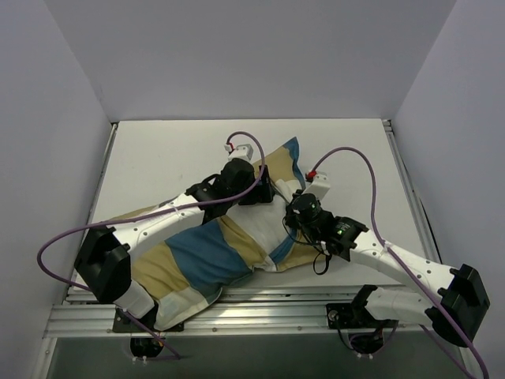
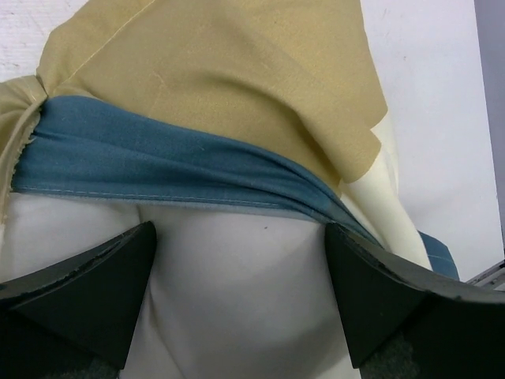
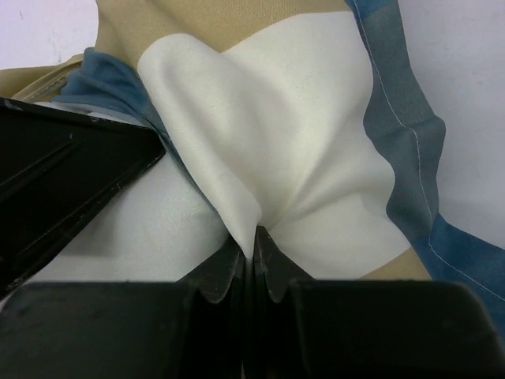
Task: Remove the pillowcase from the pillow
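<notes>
The pillowcase (image 1: 197,257), in blue, tan and cream blocks, lies diagonally across the table from near left to far right. My left gripper (image 1: 264,192) reaches over it. In the left wrist view the left gripper (image 2: 241,229) is open, jaws wide apart over the plain white pillow (image 2: 237,300), just short of the pillowcase's blue hem (image 2: 173,170). My right gripper (image 1: 293,207) sits beside it. In the right wrist view the right gripper (image 3: 254,233) is shut on a cream fold of the pillowcase (image 3: 276,134). Bare pillow (image 3: 150,237) shows to its left.
The white table (image 1: 173,158) is boxed in by grey walls on three sides. An aluminium rail (image 1: 260,312) runs along the near edge, and the pillowcase's near end hangs over it. Purple cables (image 1: 371,181) loop above both arms.
</notes>
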